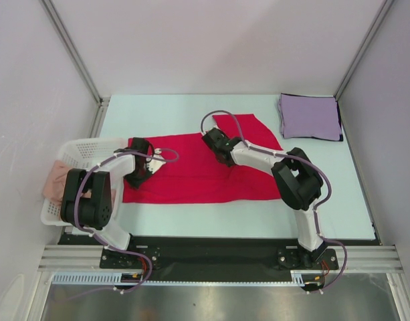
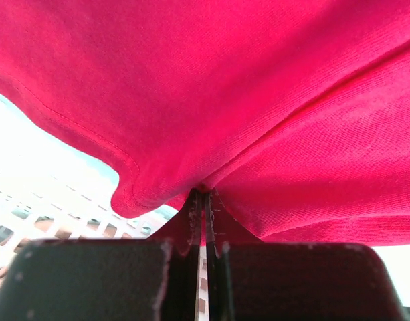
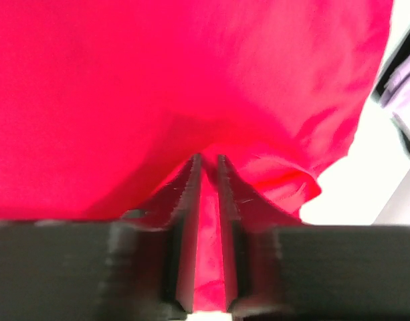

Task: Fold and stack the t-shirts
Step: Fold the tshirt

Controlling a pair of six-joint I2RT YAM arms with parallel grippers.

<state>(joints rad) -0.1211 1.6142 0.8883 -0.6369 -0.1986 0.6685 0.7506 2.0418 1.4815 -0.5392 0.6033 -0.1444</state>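
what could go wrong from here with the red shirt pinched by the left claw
1. The left claw grips the red t-shirt at its edge, right by the white basket. A pull that way might snag the cloth on the rim.
2. The right claw is opening and holds no cloth between its jaws. It could slip out mid-fold and leave the fold crooked.

White plastic mesh basket (image 1: 78,148) at the pale table's (image 1: 166,112) left edge

A robotics lab cell: white panel walls (image 1: 211,40), aluminium frame posts (image 1: 71,50), table-bolted arms (image 1: 295,180).
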